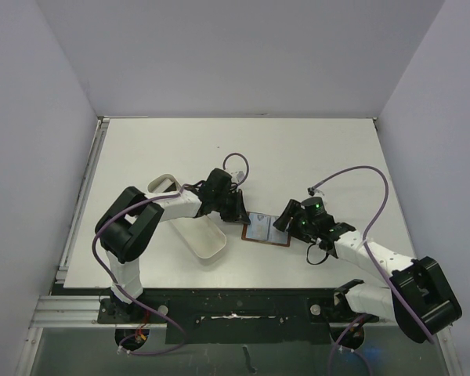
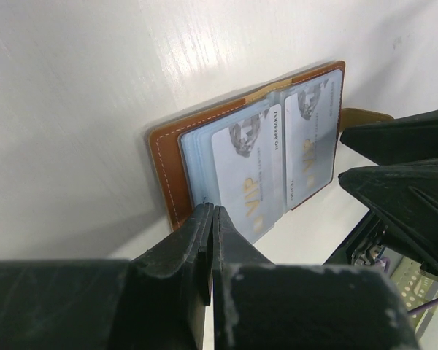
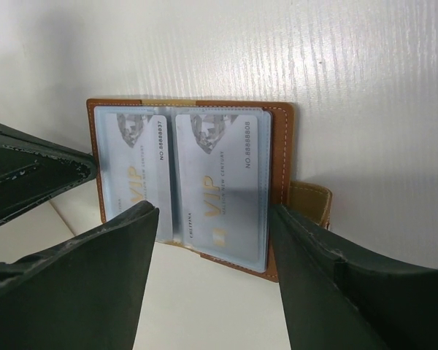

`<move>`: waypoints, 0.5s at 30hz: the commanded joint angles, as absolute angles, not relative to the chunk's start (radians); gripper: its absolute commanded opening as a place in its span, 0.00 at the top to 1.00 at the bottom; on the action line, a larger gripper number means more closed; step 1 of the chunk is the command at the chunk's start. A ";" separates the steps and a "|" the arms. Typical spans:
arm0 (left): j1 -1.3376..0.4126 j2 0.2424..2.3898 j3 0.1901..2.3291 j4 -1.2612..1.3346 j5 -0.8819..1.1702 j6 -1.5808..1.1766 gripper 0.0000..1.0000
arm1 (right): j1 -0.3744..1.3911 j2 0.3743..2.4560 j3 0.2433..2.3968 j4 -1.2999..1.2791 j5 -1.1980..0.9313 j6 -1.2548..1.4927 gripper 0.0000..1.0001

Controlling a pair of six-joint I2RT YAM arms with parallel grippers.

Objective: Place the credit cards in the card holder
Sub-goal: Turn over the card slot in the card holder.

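Open holder (image 1: 266, 229) on desk (image 1: 313, 157), 2 cards (image 3: 215, 175) inside; L gripper (image 2: 212, 226) pressed together at its 9 o'clock edge, R gripper (image 3: 213, 248) spread at 3 o'clock

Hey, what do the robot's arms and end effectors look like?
The left arm and right arm have white links with black joints. A purple cable loops off each wrist. Green lights glow on the right wrist. The end effector fingers are dark, broad and tapered.

Top view looks down over the whole desk (image 1: 313, 149) from behind; both wrist views face the holder (image 2: 164, 168) closely, from opposite sides.
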State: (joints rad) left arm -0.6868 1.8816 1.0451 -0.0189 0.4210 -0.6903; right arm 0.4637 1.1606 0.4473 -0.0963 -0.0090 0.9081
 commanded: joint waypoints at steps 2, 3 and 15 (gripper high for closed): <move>-0.694 1.879 1.094 -0.005 0.415 -0.671 1.00 | 0.456 1.164 0.449 -0.069 0.008 0.905 0.38; -0.693 1.879 1.094 -0.005 0.416 -0.671 1.00 | 0.457 1.169 0.445 -0.059 0.001 0.906 0.38; -0.695 1.884 1.092 0.000 0.423 -0.676 1.00 | 0.456 1.189 0.434 0.019 -0.057 0.903 0.40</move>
State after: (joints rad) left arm -0.6868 1.8816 1.0500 -0.0204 0.4194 -0.6903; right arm 0.4637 1.1934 0.4412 -0.0628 -0.0315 0.9081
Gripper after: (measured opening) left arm 0.009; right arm 0.608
